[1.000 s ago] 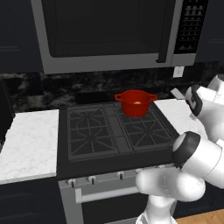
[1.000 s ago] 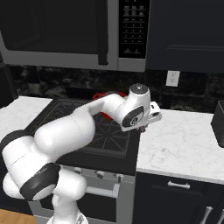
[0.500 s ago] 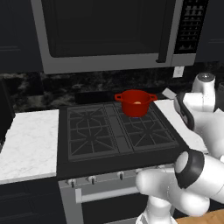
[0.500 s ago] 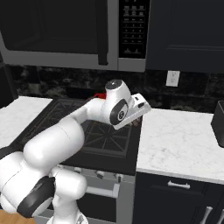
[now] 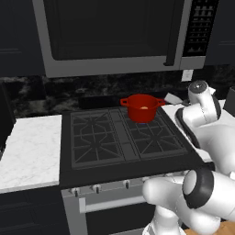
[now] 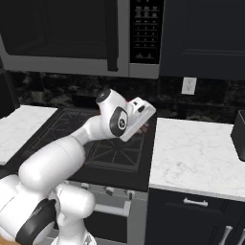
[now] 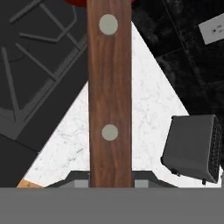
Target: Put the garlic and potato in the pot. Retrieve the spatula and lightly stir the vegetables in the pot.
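While my fingers pinch the spatula's wooden handle (image 7: pixel 110 96) (two pale rivets), the red pot (image 5: pixel 142 108) sits upper center on the stove (image 5: pixel 119 142).

Rendered, flat and even, no clear lamp anywhere. Dark up high around the cabinets and microwave (image 5: pixel 114 34); bright on the white counter (image 6: pixel 196 153). Soft pale shine on the oven door's handle. Hardly any shadows. Coarse and blocky all over, a bit blurry. Sharpest on the wooden handle (image 7: pixel 109 94) between the jaws.
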You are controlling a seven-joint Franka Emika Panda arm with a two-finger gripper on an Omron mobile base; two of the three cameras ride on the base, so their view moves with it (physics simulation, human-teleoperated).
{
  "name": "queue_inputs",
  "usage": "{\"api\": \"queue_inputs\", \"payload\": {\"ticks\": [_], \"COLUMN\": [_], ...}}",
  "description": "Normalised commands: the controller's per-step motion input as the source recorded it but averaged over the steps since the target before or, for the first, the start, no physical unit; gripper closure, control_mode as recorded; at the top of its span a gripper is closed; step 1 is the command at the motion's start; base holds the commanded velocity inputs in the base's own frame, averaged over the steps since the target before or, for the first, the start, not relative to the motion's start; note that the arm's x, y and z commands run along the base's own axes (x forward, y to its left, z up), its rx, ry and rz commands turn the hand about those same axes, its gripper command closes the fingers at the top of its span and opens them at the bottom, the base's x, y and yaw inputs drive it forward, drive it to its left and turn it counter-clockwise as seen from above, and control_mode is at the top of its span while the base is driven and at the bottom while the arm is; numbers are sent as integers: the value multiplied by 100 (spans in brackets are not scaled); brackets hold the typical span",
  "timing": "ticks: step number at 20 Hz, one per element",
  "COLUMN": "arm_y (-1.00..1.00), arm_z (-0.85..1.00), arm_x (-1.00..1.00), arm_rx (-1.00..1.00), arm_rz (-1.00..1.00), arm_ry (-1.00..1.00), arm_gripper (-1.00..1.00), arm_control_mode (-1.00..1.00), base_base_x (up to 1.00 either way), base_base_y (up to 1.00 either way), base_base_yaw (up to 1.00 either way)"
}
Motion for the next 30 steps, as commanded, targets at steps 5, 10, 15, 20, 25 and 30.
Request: {"api": "queue_inputs", "payload": {"ticks": [5,10,15,20,25,30], "arm_y": [26,25,24,11,0,0], "arm_z": [35,4,6,2,0,12], "arm_x": [43,40,35,18,0,1], "arm_rx": [-32,-27,-19,-12,0,-4], "arm_rz": [7,6,1,0,0,2], "arm_ry": [-1,2,0,0,1,7], "arm_gripper": [100,100,100,100,100,100], "arm_control_mode": [-100,-100,-100,-100,-100,-100], "base_base_x": [0,0,0,0,0,0], "base_base_y": [0,0,0,0,0,0], "base_base_yaw": [0,0,0,0,0,0]}}
